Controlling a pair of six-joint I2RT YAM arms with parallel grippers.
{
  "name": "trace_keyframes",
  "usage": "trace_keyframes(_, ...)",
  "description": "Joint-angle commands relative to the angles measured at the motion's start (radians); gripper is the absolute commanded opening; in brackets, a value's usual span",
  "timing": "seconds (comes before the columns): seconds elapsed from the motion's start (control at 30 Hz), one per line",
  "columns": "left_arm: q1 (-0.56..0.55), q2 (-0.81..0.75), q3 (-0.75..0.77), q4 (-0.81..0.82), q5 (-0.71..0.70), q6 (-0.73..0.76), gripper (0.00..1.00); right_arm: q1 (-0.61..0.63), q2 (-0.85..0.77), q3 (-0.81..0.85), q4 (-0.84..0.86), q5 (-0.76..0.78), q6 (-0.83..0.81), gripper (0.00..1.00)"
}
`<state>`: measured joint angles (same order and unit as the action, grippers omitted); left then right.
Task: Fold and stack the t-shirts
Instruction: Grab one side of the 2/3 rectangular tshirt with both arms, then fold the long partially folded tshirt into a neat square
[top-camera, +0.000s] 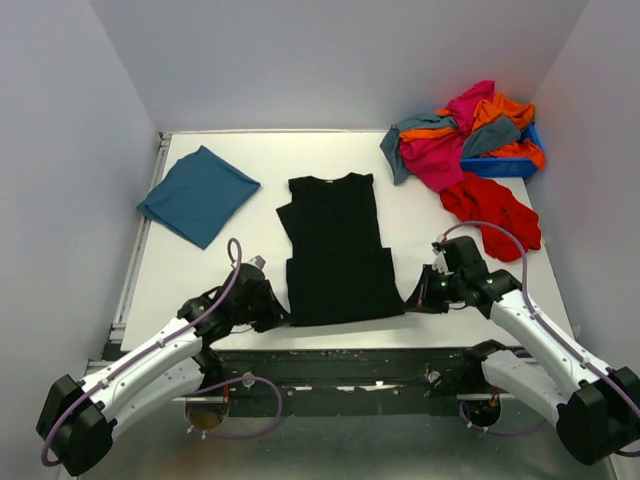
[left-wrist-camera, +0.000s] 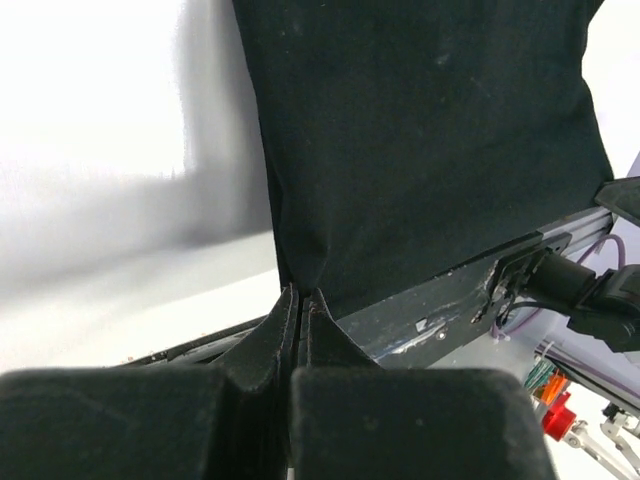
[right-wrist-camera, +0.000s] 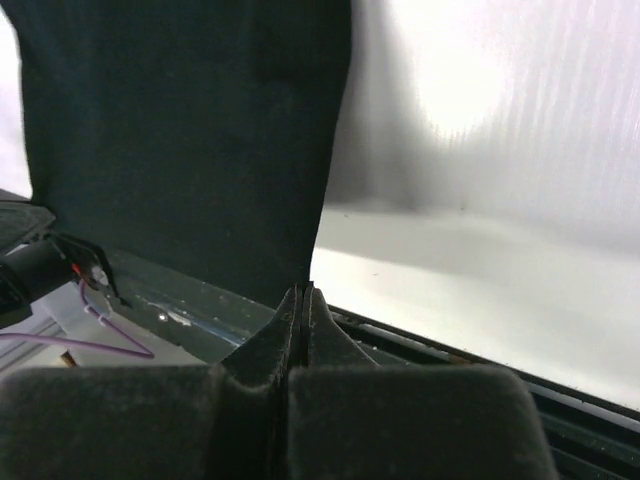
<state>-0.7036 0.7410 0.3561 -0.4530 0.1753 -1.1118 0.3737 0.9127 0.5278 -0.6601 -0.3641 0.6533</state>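
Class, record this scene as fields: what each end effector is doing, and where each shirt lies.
Left end effector: shut on black t-shirt, near left corner
Right end effector: shut on its near right corner
Black t-shirt: near hem lifted, far part flat, table centre
Teal t-shirt: folded, far left
Red t-shirt: loose, right
Pile of t-shirts: over blue bin, far right

Blue bin (top-camera: 498, 167) at white table's (top-camera: 412, 232) far-right corner

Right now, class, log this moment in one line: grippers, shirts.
left gripper: shut on black t-shirt, near-left hem corner | right gripper: shut on near-right hem corner | teal-blue t-shirt: folded, far left | shirt pile: unfolded, far right
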Motion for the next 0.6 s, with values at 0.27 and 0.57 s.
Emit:
trace_keyframes(0.27, 0.14, 0.098, 0.28, -0.089, -0.004, 0.133, 0.0, -0.002, 0.098, 0.362, -0.127, 0.117, -0.06, 0.01)
trace_keyframes(0.57, 0.357, 0.42, 0.559, -0.024, 0.023, 0.294, 0.0, -0.074, 0.432, 0.702, -0.095, 0.145, -0.089, 0.01)
